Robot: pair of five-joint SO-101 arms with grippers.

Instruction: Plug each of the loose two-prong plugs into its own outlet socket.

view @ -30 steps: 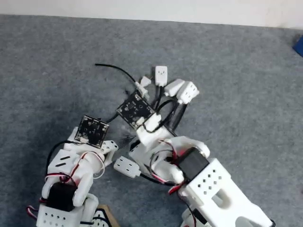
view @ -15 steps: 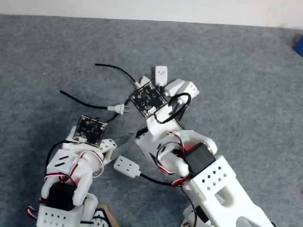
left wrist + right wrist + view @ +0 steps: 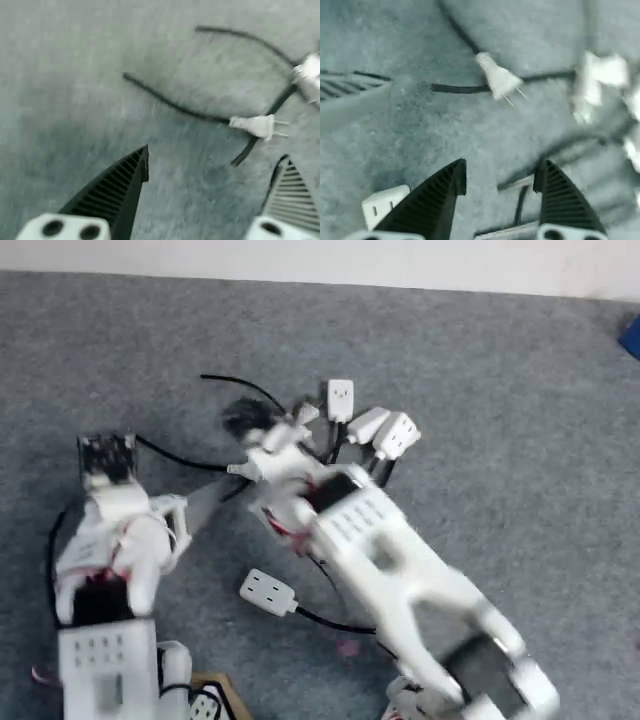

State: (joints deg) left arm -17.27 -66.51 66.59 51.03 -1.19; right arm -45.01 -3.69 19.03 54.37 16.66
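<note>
Left wrist view: my left gripper (image 3: 215, 165) has swung outward, released; my right gripper (image 3: 501, 175), also released, has advanced over the plug (image 3: 257, 126) loose on the carpet (image 3: 75, 75); grasp looks imminent.

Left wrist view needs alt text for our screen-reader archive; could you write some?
A white two-prong plug on a black cord lies loose on grey carpet, just ahead of the left gripper, which is open and holds nothing.

Smooth white plastic plug (image 3: 251, 125) with 2 metal prongs (image 3: 280, 128) on rough, matt carpet (image 3: 75, 75).
</note>
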